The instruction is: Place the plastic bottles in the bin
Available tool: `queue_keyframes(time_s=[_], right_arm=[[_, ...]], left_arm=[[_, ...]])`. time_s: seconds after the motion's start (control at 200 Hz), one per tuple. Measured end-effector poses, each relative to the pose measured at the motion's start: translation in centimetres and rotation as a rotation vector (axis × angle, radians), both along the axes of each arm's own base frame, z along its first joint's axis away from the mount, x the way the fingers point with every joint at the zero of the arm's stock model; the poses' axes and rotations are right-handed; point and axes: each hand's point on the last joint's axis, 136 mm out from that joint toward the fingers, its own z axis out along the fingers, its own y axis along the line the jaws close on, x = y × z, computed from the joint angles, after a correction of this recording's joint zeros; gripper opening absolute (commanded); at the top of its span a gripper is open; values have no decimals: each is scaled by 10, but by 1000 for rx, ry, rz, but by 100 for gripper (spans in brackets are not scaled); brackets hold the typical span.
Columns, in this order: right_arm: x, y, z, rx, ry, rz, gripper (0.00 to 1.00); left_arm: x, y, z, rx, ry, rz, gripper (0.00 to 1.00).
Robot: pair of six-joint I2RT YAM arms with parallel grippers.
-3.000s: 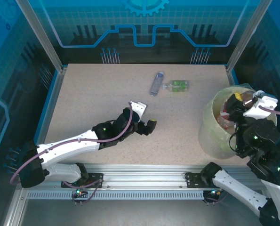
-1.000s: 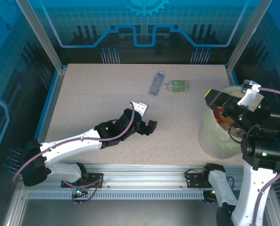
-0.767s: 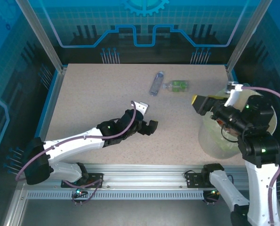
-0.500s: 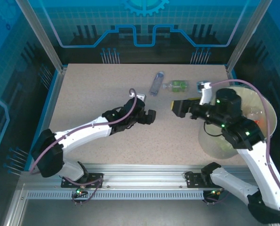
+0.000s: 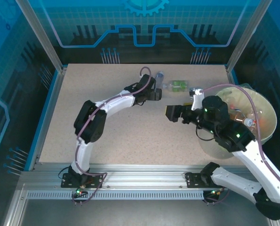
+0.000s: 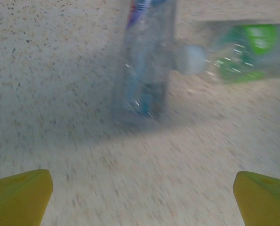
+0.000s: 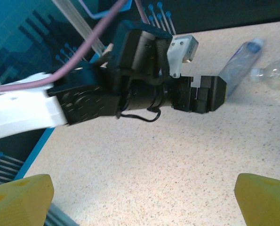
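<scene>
Speckled beige tabletop (image 5: 97, 113) is framed by blue panels. At its right, the round, pale yellow-green bin (image 5: 268, 123), thinly lined, is already part-filled. The right gripper (image 5: 173, 113) has been swung out of it. The left gripper (image 5: 155, 94) has been carried up to the last two clear, glossy bottles lying far-centre: a blue-labelled bottle (image 6: 147, 66) and, just beside it, a green-labelled bottle (image 6: 243, 52). Both jaws are spread and empty, so another pick is judged imminent.

Clear plastic bottle with blue label (image 6: 147, 66): lying on its side, far centre, blurred. Clear plastic bottle with green label (image 6: 241, 52): on its side just beside it, white cap pointing at it. Large round pale yellow-green bin (image 5: 267, 107): upright at right, with orange-labelled bottles (image 5: 245, 121) inside.
</scene>
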Motion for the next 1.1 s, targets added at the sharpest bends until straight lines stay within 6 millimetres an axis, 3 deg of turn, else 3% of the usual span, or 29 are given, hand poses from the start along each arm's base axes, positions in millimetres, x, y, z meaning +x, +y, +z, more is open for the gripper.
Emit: queue_keyframes(time_s=[0.1,0.245,0.695,0.79,1.101], right_arm=[[-6,-15,6,19,-40,-48,100],[-7,-29,12,22,-74,-106,100],[-1,-30,-4,-31,-29,-128,100],[-3,-33,-2,-30,-37,-138,100],[-4,-42,8,-40,-63,-169,100]], left_arm=[[26,12,-27,21,48,-7,99],[40,24,-51,2,104,-51,99],[74,-26,-30,-141,64,-203,99],[83,-31,-34,-140,59,-208,98],[80,-27,-69,-102,141,-186,74]])
